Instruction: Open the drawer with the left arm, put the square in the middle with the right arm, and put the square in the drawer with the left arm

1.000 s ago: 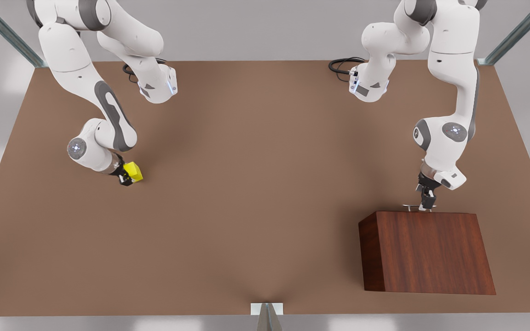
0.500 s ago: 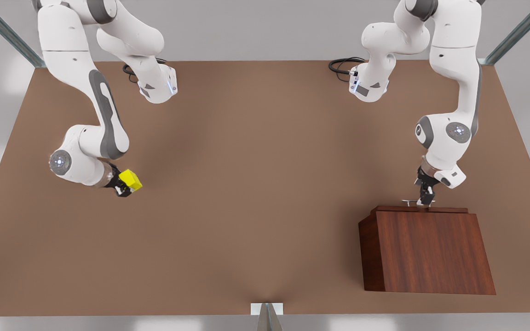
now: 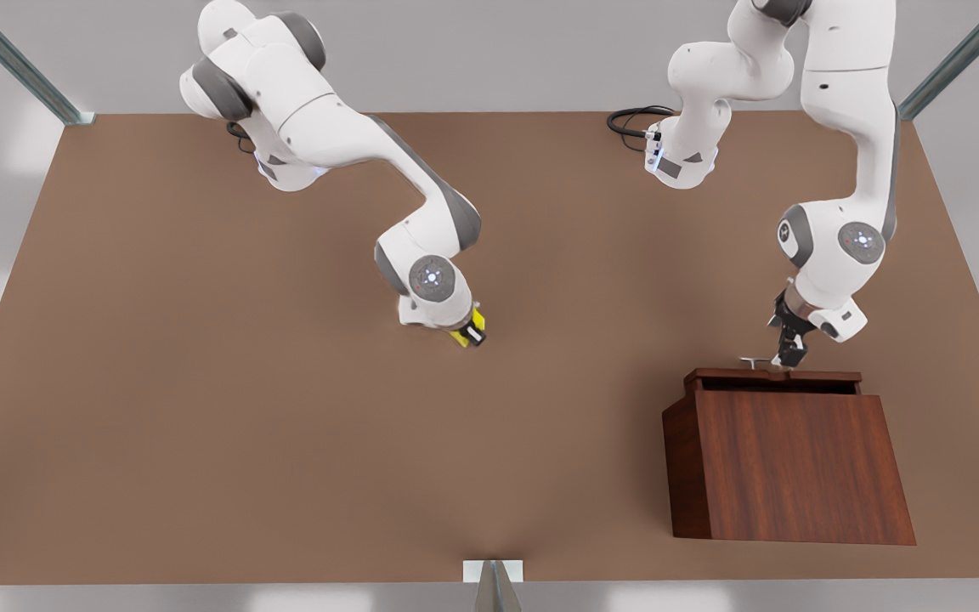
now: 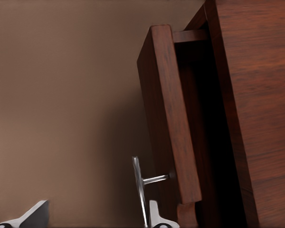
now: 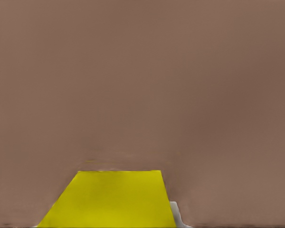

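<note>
Since a second ago my right gripper [image 3: 471, 333] has swung the square [image 3: 462, 335] from the front view's left to the table [image 3: 200, 425] middle, fingers clamped on it, low enough to set it within the other arm's reach. My left gripper [image 3: 789, 357] is shut on the handle [image 3: 760, 360], drawer [image 3: 774, 378] slightly out.

On the left wrist, the drawer front [image 4: 168, 114] stands proud of the cabinet [image 4: 256, 95], handle [image 4: 140, 190] pinched to pull straight.

On the right wrist, the square [image 5: 109, 199] hangs just above bare tabletop.

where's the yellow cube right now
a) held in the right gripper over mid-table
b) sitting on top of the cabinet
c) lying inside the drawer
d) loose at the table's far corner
a) the yellow cube sits clamped in the right gripper above the table's middle, well clear of the partly open drawer.
</note>
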